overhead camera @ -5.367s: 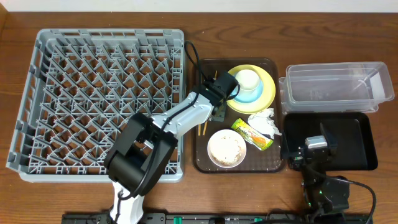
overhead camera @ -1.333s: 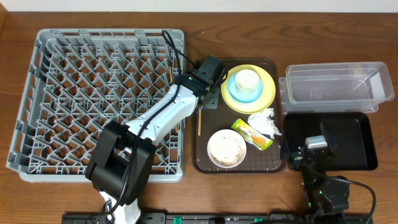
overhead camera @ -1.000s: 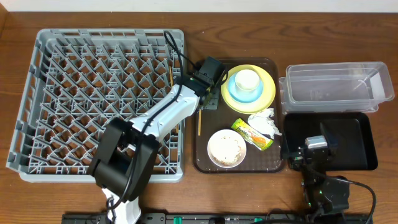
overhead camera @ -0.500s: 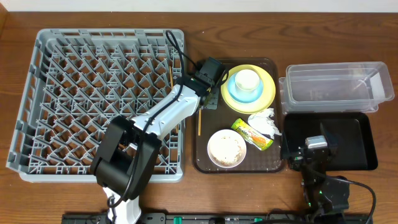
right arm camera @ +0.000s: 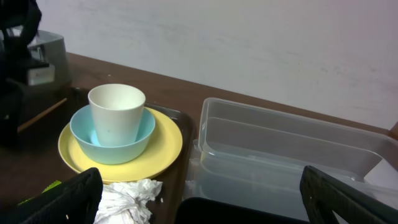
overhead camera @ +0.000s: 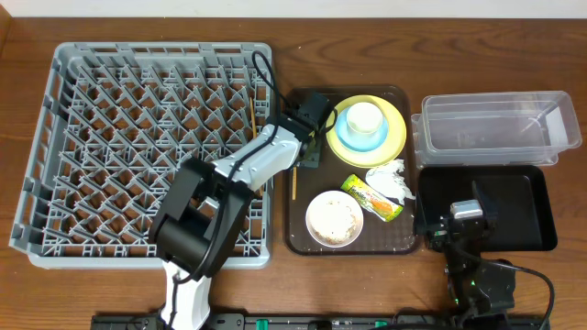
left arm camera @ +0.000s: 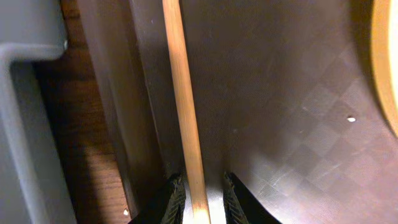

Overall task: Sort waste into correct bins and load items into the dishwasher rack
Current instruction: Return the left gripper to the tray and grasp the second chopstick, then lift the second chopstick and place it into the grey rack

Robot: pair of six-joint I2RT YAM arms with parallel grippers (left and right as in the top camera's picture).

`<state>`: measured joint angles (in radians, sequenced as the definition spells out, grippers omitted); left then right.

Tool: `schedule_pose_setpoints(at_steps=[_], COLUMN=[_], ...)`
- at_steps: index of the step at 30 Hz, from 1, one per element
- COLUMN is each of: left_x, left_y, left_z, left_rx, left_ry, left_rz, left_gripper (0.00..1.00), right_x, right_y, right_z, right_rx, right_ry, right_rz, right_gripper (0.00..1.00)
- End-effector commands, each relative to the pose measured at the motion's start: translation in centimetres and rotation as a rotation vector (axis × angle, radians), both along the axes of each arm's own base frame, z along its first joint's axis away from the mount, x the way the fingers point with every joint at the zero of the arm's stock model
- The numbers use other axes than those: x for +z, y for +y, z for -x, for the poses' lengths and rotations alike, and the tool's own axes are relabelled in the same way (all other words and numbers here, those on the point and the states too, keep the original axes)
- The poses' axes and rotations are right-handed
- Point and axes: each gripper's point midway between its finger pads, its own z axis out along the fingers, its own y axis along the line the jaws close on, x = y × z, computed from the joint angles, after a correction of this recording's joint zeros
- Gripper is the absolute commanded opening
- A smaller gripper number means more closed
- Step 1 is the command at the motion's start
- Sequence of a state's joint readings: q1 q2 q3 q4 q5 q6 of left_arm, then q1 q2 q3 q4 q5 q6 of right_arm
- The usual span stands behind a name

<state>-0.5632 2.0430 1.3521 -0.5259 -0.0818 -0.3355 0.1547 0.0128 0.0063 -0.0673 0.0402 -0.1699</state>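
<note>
The left gripper (left arm camera: 202, 198) is low over the brown tray (left arm camera: 280, 124), at its left rim; its two black fingers (left arm camera: 176, 200) stand on both sides of a chopstick (left arm camera: 183, 93), only a little apart. A thin bright gap shows between the stick and the right finger, so it is not yet clamped; whether the left finger touches the wood I cannot tell, the view is too near. The chopstick is thin, straight, pale wood, and it lies along the tray's edge; the tray floor has a fine diamond texture. The other chopstick (overhead camera: 252, 115) lies in the grey rack (overhead camera: 138, 137), near its right side, among the plastic pegs.

The right gripper (right arm camera: 208, 202) is spread wide and holds nothing; it hangs over the black tray (overhead camera: 523, 211), beside the clear tub (overhead camera: 495, 128).

On the brown tray a white cup (right arm camera: 116, 112) stands in the blue bowl (right arm camera: 112, 134), on the round yellow plate (overhead camera: 396, 137); the crumpled napkin (overhead camera: 390, 179), the wrapper (overhead camera: 371, 197) and the white bowl (overhead camera: 334, 218) lie near.
</note>
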Motion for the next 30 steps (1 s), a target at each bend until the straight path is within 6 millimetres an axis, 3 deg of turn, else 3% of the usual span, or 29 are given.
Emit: schedule_pose_setpoints(at_steps=[1, 7, 14, 23, 30], left_x=[-1.1, -1.5, -1.3, -1.1, 1.1], left_y=[0.5, -0.7, -2.2, -2.3, -2.8], left_z=[0.5, 1.3, 2.0, 1.8, 1.1], left_rx=[-0.014, -0.043, -0.082, -0.082, -0.081], left_ry=[0.023, 0.042, 0.037, 0.027, -0.02], left_rz=[-0.03, -0.013, -0.009, -0.003, 0.029], left_gripper=[0.25, 0.24, 0.15, 0.06, 0.06], right_x=[-0.1, -0.1, -0.1, -0.1, -0.1], right_y=[0.0, 0.0, 0.0, 0.0, 0.0], right_z=[0.0, 0.0, 0.0, 0.0, 0.0], right_rx=[0.0, 0.0, 0.0, 0.0, 0.0], right_ry=[0.002, 0.002, 0.002, 0.002, 0.002], right_rz=[0.004, 0.004, 0.003, 0.003, 0.004], right_gripper=[0.99, 0.99, 0.99, 0.99, 0.99])
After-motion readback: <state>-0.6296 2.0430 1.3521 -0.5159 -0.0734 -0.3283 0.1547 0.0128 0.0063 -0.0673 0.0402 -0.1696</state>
